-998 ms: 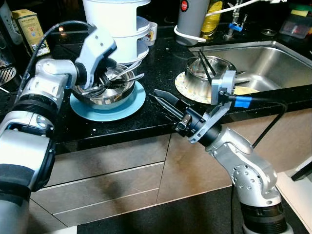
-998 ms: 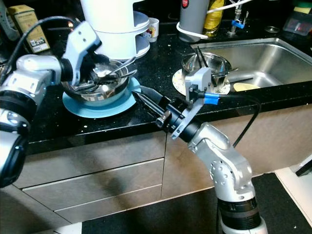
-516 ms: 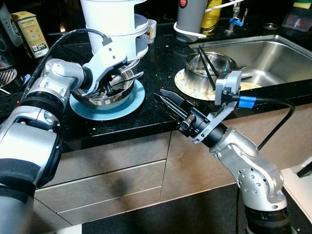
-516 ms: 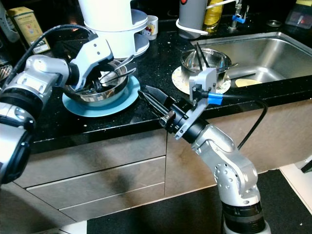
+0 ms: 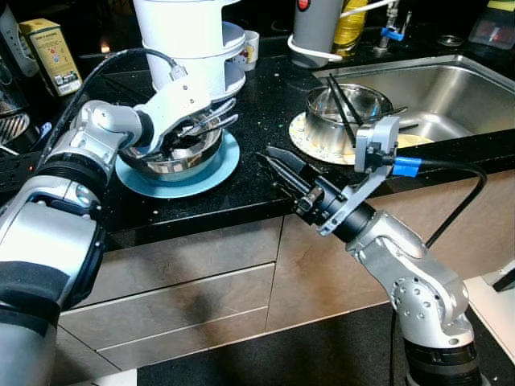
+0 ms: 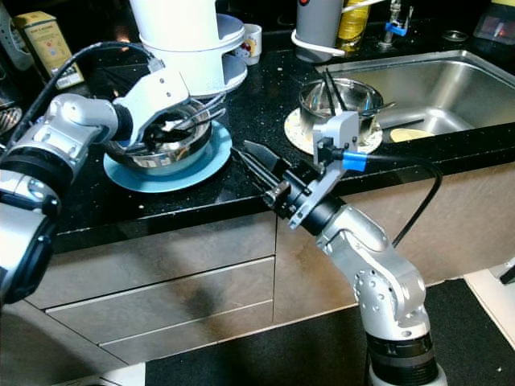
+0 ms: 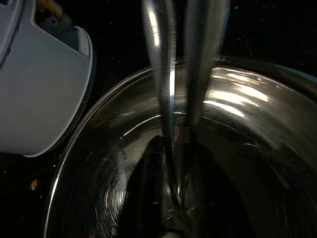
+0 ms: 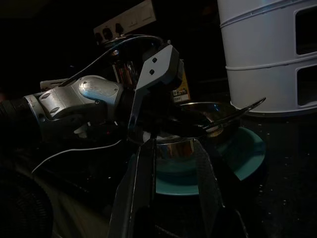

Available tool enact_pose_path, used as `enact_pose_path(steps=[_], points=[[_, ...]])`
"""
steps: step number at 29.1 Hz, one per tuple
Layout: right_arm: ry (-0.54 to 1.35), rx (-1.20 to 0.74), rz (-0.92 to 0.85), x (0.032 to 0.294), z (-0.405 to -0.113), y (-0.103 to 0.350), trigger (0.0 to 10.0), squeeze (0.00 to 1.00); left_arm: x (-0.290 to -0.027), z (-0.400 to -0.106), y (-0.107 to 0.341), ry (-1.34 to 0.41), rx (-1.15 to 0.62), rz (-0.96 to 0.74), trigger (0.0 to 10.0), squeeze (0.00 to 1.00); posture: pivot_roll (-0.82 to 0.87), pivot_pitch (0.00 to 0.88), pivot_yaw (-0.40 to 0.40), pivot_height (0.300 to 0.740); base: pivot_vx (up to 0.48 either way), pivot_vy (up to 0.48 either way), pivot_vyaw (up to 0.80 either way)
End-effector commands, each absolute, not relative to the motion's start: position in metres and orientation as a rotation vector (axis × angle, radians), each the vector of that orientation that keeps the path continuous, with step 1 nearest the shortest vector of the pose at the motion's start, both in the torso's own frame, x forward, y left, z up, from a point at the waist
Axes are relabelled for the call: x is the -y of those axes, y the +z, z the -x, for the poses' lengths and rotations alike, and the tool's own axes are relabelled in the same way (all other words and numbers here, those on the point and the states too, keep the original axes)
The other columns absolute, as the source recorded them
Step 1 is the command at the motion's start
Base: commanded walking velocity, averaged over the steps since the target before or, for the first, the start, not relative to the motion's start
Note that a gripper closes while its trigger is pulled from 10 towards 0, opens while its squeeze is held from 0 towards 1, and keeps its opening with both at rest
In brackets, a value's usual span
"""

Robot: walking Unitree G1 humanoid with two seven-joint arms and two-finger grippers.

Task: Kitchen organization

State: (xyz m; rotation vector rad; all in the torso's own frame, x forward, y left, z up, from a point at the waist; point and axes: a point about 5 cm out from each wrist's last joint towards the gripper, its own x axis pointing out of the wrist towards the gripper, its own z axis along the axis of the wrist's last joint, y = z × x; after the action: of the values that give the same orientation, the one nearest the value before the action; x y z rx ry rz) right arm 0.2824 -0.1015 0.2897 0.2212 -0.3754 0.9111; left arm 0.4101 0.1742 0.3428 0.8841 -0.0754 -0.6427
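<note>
Two risks we see: left gripper point(image 5: 179, 138), jaws pinching cutlery point(image 5: 211, 121) in steel bowl point(image 5: 173, 157), could tip it off blue plate point(image 5: 221, 165); right gripper point(image 5: 278, 163) hovers, jaws narrowly parted.

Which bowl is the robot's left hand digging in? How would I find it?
Start at the black counter, left of the sink. In front of the tall white container sits a steel bowl on a blue plate, with the left gripper reaching inside. The other steel bowl sits on a pale plate and holds black chopsticks.
</note>
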Motion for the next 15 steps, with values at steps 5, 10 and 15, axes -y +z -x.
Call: enact_pose_path(steps=[5, 10, 15], points=[[0.916, 0.374, -0.208, 0.1010, -0.2822, 0.2917, 10.0, 0.00, -0.1719, -0.4099, 0.3452, -0.653, 0.080, -0.894, 0.0, 0.00, 0.00, 0.204, 0.024, 0.740, 0.000, 0.000, 0.00], [0.914, 0.371, -0.204, 0.1014, -0.2824, 0.2916, 10.0, 0.00, -0.1740, -0.4094, 0.3473, -0.647, 0.083, -0.893, 0.0, 0.00, 0.00, 0.204, 0.023, 0.740, 0.000, 0.000, 0.00], [0.914, 0.373, -0.200, 0.1017, -0.2829, 0.2920, 10.0, 0.00, -0.1761, -0.4085, 0.3501, -0.648, 0.090, -0.885, 0.0, 0.00, -0.01, 0.201, 0.021, 0.740, 0.000, 0.000, 0.00]])
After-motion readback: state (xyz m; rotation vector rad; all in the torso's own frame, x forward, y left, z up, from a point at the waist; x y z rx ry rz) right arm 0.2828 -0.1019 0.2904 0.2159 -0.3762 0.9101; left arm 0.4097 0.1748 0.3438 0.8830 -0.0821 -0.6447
